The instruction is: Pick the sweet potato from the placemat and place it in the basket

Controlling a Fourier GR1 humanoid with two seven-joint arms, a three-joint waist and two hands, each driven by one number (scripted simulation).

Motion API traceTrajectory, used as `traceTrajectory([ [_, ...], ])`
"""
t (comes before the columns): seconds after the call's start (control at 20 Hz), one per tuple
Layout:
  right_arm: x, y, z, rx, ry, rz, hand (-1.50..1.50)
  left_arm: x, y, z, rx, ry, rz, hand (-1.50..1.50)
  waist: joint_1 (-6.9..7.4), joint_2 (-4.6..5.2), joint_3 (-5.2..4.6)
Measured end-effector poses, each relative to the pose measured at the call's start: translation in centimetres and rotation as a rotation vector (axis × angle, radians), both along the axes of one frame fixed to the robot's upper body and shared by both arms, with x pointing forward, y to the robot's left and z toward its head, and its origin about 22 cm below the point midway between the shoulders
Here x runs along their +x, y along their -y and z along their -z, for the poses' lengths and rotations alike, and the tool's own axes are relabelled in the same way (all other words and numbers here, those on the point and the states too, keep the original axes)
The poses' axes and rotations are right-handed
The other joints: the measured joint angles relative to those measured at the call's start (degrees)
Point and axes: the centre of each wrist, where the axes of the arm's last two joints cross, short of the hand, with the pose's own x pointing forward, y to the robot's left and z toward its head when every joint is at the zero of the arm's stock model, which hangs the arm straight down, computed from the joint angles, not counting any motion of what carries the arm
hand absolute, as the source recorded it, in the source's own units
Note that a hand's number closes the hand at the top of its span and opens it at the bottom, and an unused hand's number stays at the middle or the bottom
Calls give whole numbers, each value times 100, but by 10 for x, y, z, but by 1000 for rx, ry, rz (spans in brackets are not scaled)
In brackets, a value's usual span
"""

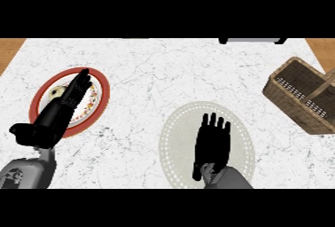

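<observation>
A white marbled table [144, 71] seen from above. At the left, the left hand [68, 99] lies across a red-rimmed plate [103, 84], its fingers [81, 80] straight and close together, holding nothing. Lower centre, the right hand [212, 142] hangs flat over the middle of a round, pale placemat [173, 133], fingers straight and slightly spread, pointing away from the robot. The sweet potato cannot be seen; the right hand covers the placemat's centre. A brown wicker basket [288, 88] with a handle stands at the table's right edge, well apart from both hands.
</observation>
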Motion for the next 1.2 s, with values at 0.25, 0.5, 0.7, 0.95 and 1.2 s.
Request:
traceTrajectory([
  [0.25, 0, 0, 2, 28, -48, -8, 150, 1, 5, 2, 6, -5, 6, 0, 11, -17, -9],
  [0.5, 2, 1, 6, 19, -60, -25, 150, -5, 3, 2, 7, -5, 12, 0, 26, -48, -19],
  [0.7, 3, -2, 7, -24, -72, -86, 150, -2, 5, 0, 9, -3, 12, 0, 21, -65, -34],
  [0.95, 0, -10, 6, -66, -42, -137, 150, -1, 6, 0, 10, -3, 11, 0, 20, -64, -28],
  [1.2, 30, -4, -33, 55, 108, -23, 150, -2, 2, 7, 10, 0, 14, 0, 64, 21, 3],
])
